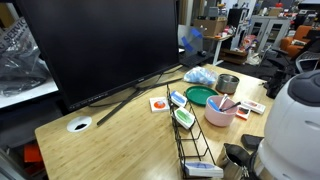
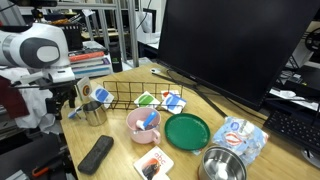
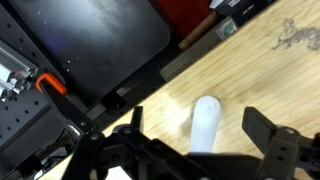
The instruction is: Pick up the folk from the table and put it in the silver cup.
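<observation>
1 robot arm [image 2: 40,50] hangs its gripper [image 3: 195,118] low over the table [image 1: 120,145], jaws spread wide and closed on nothing. Between the 2 black fingers [image 3: 262,130], the wrist view shows a smooth, white, round-ended shaft lying on the bare wood grain. It appears to be the handle of the fork [image 3: 205,125]; the tines are out of sight.

Just beside the gripper in an exterior view stands the silver cup [image 2: 95,113], a small, shiny metal mug, upright, with a handle at its side. Near it what looks like a black whiteboard eraser lies by the table edge. Further along sit a pink bowl [image 2: 145,123] with a blue-and-white item inside, a round green plate [image 2: 187,130] and a short handleless metal tin [image 2: 222,165], with printed cards [image 2: 153,162] lying flat close by. A black wire rack [image 2: 140,97] runs behind them, and a crinkled clear plastic pack [image 2: 243,137] lies beyond the plate.

A large dark monitor [image 1: 100,45] fills the back, its 2 stand legs splayed on the desk. The open stretch of desktop lies around the round white cable hole [image 1: 79,125].
</observation>
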Robot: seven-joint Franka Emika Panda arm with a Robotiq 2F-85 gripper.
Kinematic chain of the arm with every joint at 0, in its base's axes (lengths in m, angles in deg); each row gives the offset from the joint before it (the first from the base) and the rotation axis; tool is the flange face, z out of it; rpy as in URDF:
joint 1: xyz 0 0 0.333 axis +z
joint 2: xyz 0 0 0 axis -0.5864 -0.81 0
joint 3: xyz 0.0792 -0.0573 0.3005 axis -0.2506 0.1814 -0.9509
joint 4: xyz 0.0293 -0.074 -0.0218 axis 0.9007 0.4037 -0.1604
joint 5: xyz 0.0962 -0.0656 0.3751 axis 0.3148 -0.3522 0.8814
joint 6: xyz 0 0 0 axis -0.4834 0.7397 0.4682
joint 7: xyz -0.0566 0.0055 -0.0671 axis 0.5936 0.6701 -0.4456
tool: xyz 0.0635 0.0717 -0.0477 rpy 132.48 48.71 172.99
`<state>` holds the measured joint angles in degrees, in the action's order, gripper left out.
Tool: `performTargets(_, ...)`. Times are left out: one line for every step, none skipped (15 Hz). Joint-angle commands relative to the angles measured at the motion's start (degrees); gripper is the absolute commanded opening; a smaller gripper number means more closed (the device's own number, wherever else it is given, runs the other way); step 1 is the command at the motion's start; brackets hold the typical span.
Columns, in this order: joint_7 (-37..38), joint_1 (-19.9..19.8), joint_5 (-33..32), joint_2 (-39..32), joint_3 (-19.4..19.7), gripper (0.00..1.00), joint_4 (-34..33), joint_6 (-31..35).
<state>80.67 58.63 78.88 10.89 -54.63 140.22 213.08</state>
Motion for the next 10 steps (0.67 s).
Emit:
performTargets(3.91,1.88,-2.61,-2.24,2.25,1.0,-1.41,0.82)
performTargets(4.47,2.06,-2.47,-2.68,2.51,1.0,-1.37,0.93)
performTargets(4.78,2.21,-2.12,-2.99,2.71,1.0,-1.19,1.07)
performTargets(4.89,2.34,-1.74,-3.34,2.85,1.0,-1.08,1.18)
performTargets(5.5,2.65,-2.33,-3.67,3.27,1.0,-1.02,0.99)
performTargets(5.7,2.79,-2.31,-3.94,3.49,1.0,-1.04,0.94)
performTargets(5.85,2.93,-2.23,-4.23,3.68,1.0,-1.1,0.96)
performTargets(6.11,3.08,-2.39,-4.42,3.92,1.0,-1.17,0.94)
performTargets(6.26,3.2,-2.41,-4.56,4.13,1.0,-1.21,0.94)
performTargets(6.4,3.34,-2.42,-4.61,4.29,1.0,-1.24,0.94)
